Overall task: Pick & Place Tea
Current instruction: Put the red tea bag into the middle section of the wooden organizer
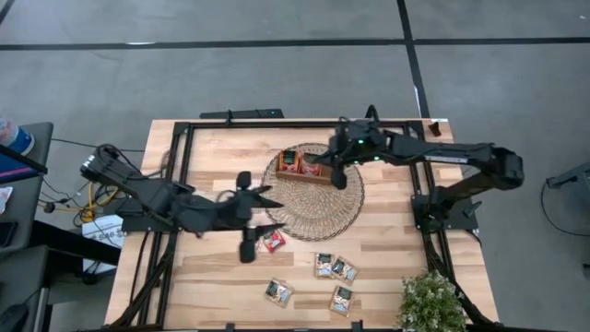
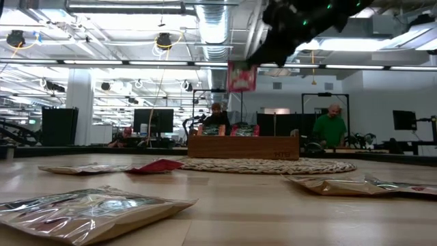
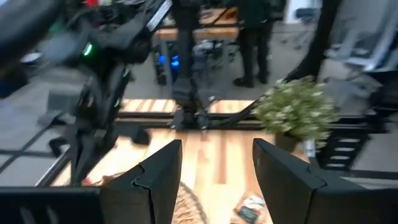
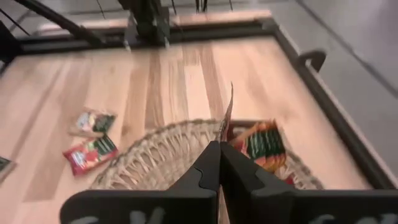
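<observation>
Left arm: matte black, jointed links, thick round housings at the joints, black cables trailing from its base.
Right arm: same black build, with small green lights glowing near the wrist.
Left claw (image 3: 216, 180): two broad, flat, dark fingers (image 3: 163, 177) with angular, stepped inner edges.
Right claw (image 4: 219, 163): two dark fingers tapering to narrow tips, mounted on a wide black crossbar carrying faint pale lettering.

Glossy foil tea sachets (image 2: 89, 210), woven wicker mat (image 1: 318, 210), wooden tray (image 2: 243, 146).
</observation>
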You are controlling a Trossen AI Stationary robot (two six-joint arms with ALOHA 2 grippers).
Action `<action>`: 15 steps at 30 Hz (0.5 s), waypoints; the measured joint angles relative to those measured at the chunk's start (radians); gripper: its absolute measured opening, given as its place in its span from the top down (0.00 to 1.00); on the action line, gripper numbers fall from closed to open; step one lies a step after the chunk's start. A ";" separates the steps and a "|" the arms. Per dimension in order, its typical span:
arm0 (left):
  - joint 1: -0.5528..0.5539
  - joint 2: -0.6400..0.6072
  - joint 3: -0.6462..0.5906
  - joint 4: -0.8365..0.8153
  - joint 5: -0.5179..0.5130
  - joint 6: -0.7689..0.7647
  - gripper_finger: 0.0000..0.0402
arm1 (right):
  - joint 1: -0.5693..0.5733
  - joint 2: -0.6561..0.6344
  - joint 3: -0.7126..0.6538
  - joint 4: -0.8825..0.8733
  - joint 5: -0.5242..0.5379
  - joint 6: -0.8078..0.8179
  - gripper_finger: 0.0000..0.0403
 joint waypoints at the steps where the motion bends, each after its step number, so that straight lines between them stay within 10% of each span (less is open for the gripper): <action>1: -0.002 -0.018 0.000 -0.008 0.026 0.001 0.53 | -0.004 0.019 0.000 0.001 -0.001 -0.001 1.00; 15: -0.046 -0.092 0.000 -0.105 0.071 -0.005 0.53 | -0.025 0.234 -0.002 0.013 0.021 0.007 1.00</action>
